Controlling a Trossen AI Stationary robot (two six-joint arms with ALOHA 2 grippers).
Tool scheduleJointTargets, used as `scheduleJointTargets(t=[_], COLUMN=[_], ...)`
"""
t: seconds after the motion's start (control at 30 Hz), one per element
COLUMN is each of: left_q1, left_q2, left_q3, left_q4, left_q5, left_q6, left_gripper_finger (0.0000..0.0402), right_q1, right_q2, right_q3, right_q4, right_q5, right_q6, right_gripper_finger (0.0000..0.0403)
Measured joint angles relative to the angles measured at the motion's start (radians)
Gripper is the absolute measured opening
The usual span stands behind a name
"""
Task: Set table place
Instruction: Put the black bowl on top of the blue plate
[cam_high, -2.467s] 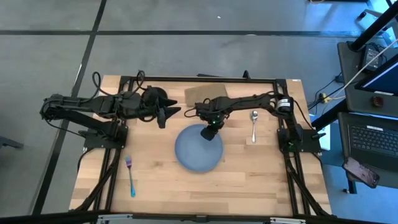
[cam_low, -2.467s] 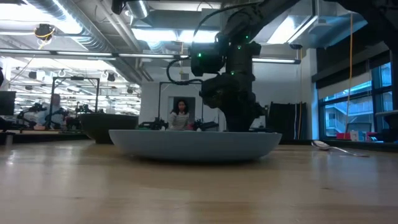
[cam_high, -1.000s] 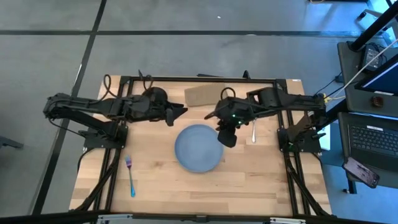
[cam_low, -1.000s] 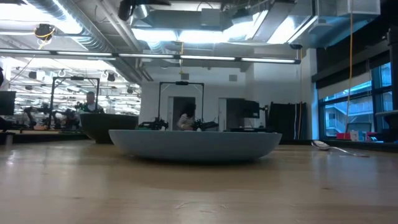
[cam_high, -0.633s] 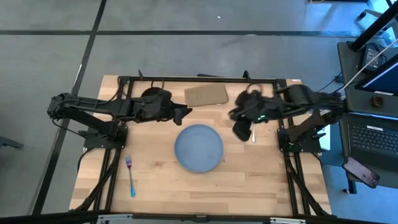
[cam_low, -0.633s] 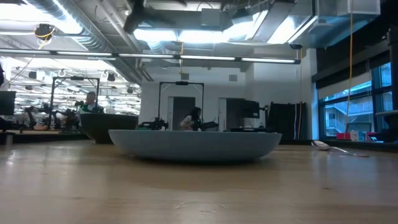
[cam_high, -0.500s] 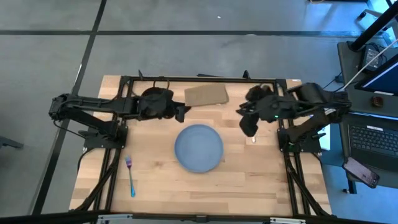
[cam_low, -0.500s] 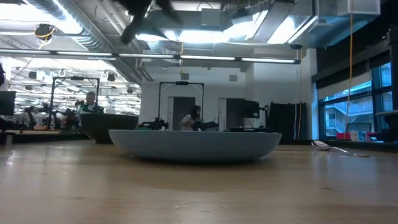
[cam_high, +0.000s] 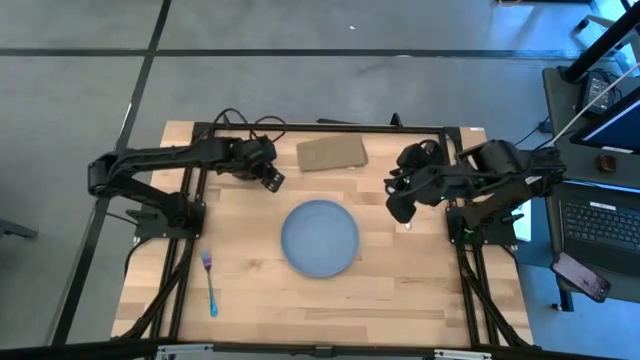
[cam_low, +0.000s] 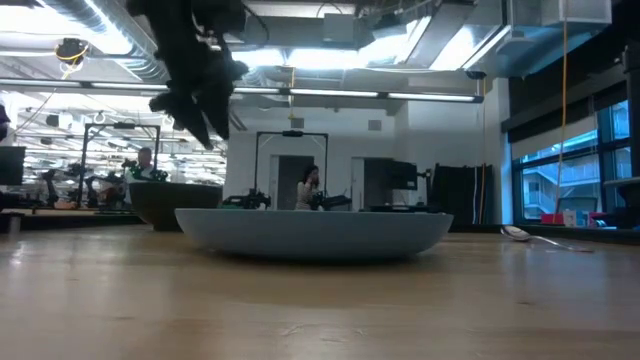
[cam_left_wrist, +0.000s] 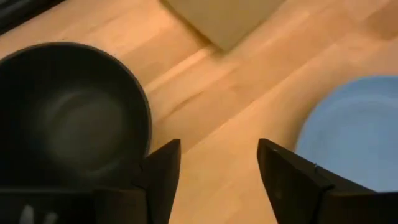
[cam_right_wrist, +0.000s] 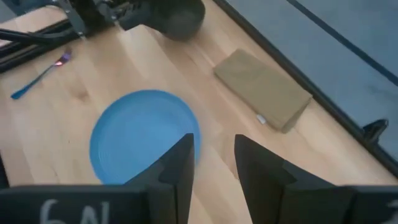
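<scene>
Left tool (cam_high: 274, 179) is released, hovering beside the black bowl (cam_left_wrist: 68, 109), which sits upright with nothing in it near the counter's (cam_high: 400, 290) far edge. Right tool (cam_high: 397, 207) is also released, above the counter's right side. Plate (cam_high: 319, 237) lies bare at centre; fork (cam_high: 209, 280) lies front-left, long axis near-to-far, tines pointing away.

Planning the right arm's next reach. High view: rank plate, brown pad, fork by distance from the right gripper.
From the right gripper:
1. Brown pad, far edge.
2. Plate, table centre, to its front-left.
3. Fork, near-left, across the plate.
</scene>
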Motion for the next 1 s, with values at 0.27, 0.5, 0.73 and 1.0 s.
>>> scheduleJointTargets(t=[0.27,0.5,0.73,1.0], left_q1=[0.088,0.101,0.100,0.106], left_q2=[0.120,0.203,0.293,0.346], left_q3=[0.000,0.000,0.000,0.000], left_q4=[0.000,-0.001,0.056,0.017], left_q5=[-0.002,-0.040,-0.103,-0.155], left_q6=[-0.031,-0.024,0.023,0.054], left_gripper_finger=[0.0206,0.0204,0.0188,0.0097], right_q1=[-0.003,-0.003,-0.003,-0.003], right_q2=[0.000,0.000,0.000,0.000], right_q3=[-0.066,-0.076,-0.076,-0.076], right_q4=[0.000,0.015,0.016,0.016], right_q5=[-0.001,-0.002,-0.002,-0.003], right_q6=[0.083,0.089,0.089,0.085], right_gripper_finger=[0.0118,0.0118,0.0118,0.0118])
